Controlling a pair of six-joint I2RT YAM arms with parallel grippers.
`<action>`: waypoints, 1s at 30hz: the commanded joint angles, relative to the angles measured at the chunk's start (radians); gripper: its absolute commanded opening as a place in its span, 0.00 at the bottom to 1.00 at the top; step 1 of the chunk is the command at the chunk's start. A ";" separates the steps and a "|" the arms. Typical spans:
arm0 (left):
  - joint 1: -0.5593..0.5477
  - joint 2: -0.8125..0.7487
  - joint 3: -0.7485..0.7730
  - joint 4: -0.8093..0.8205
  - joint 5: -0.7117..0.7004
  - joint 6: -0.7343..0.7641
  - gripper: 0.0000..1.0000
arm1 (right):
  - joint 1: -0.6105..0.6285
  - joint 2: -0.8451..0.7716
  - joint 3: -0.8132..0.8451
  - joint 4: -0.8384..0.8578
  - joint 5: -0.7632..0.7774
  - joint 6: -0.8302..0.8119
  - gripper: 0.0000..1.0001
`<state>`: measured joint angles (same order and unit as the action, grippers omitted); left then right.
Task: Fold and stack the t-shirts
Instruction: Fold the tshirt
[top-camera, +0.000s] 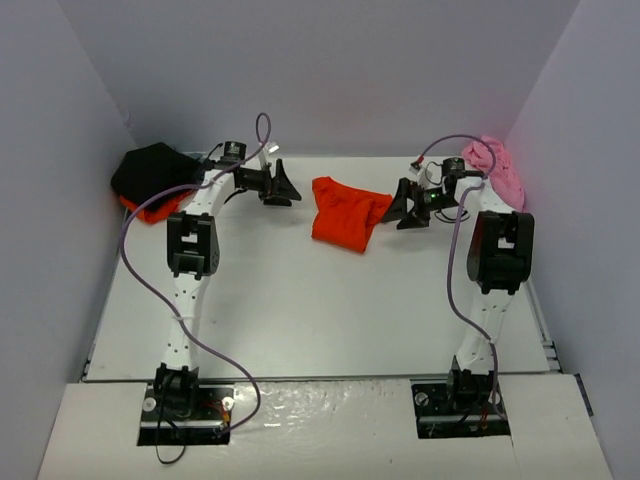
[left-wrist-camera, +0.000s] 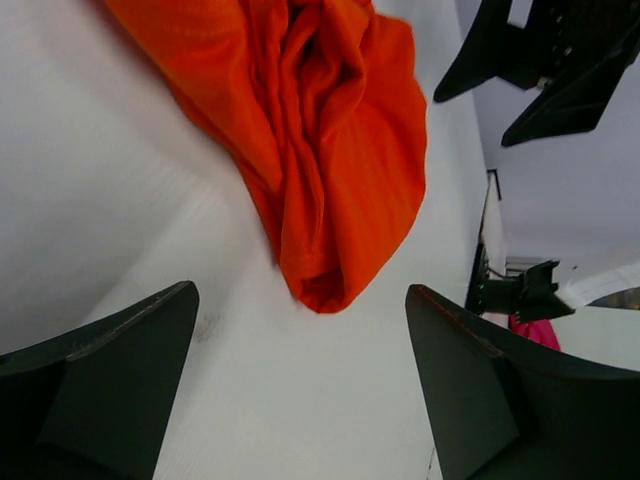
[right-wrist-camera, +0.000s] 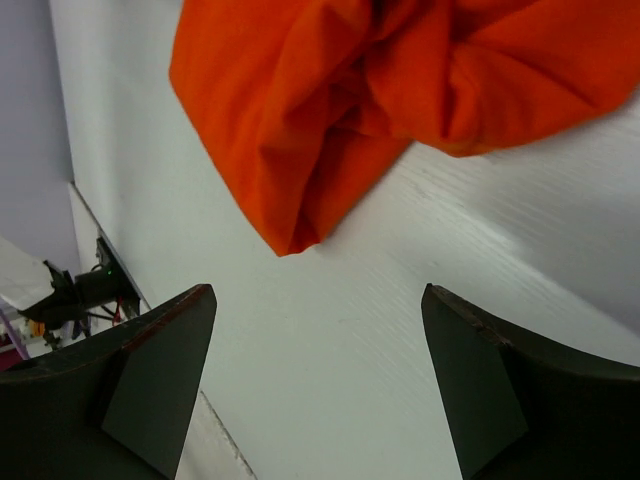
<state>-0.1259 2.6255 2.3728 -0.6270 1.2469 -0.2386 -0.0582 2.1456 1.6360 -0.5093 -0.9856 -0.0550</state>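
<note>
A crumpled orange-red t-shirt (top-camera: 345, 213) lies at the back middle of the white table (top-camera: 300, 310). My left gripper (top-camera: 283, 186) hangs open just left of it; in the left wrist view the shirt (left-wrist-camera: 320, 140) lies ahead of the gripper (left-wrist-camera: 300, 300), apart from it. My right gripper (top-camera: 400, 208) stands open at the shirt's right edge; its wrist view shows the shirt (right-wrist-camera: 400, 90) beyond the empty gripper (right-wrist-camera: 315, 295). A black t-shirt (top-camera: 152, 170) lies on another orange-red one (top-camera: 152, 210) at the back left. A pink t-shirt (top-camera: 497, 168) is bunched at the back right.
Grey walls close in the table on the left, back and right. Purple cables loop from both arms. The right arm's gripper (left-wrist-camera: 540, 60) shows at the top right of the left wrist view.
</note>
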 joint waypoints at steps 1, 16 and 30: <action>-0.015 0.007 -0.031 0.656 0.180 -0.599 0.85 | 0.001 -0.078 0.026 -0.021 -0.120 -0.035 0.83; -0.053 0.139 -0.026 1.068 0.231 -0.960 0.11 | 0.003 0.005 0.068 -0.058 -0.027 -0.075 0.31; -0.027 0.047 -0.242 1.450 0.253 -1.250 0.97 | 0.026 -0.018 0.071 -0.062 0.186 -0.086 0.00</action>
<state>-0.1608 2.7947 2.1934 0.6654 1.4760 -1.3909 -0.0441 2.1582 1.6703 -0.5547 -0.8597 -0.1297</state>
